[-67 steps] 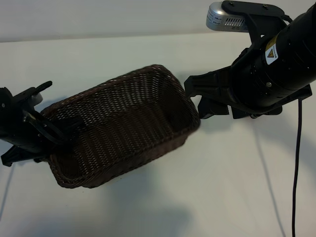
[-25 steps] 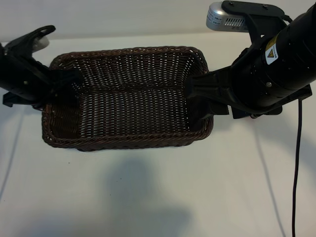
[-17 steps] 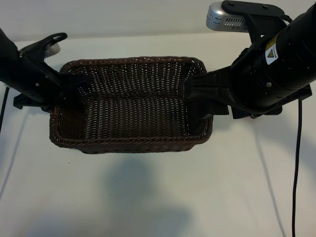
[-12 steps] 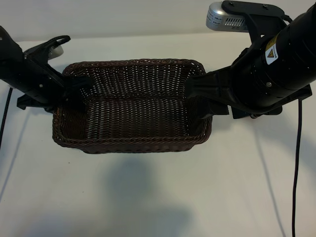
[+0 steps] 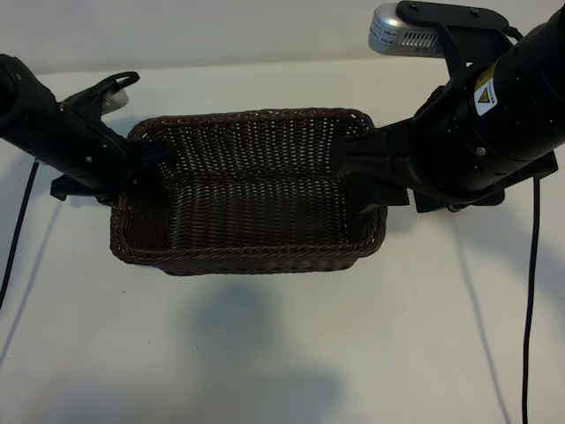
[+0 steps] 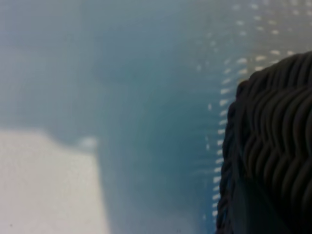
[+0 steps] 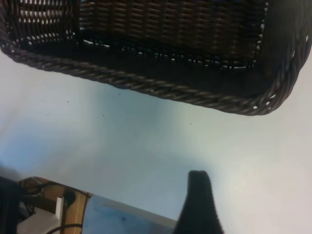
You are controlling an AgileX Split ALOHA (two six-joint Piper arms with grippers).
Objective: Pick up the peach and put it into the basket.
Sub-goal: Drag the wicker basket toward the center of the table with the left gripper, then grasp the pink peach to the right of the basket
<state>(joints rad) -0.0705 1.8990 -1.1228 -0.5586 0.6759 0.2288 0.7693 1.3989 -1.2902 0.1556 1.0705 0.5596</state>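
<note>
Left gripper (image 5: 148, 162) on basket (image 5: 247, 256) rim

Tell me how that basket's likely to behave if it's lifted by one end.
The basket looks like open wicker, so it is probably light for its size. Its braided rim suggests it stays fairly stiff, with perhaps slight flex. The left gripper is shut on one short end only, so it may tilt or swing.
</note>
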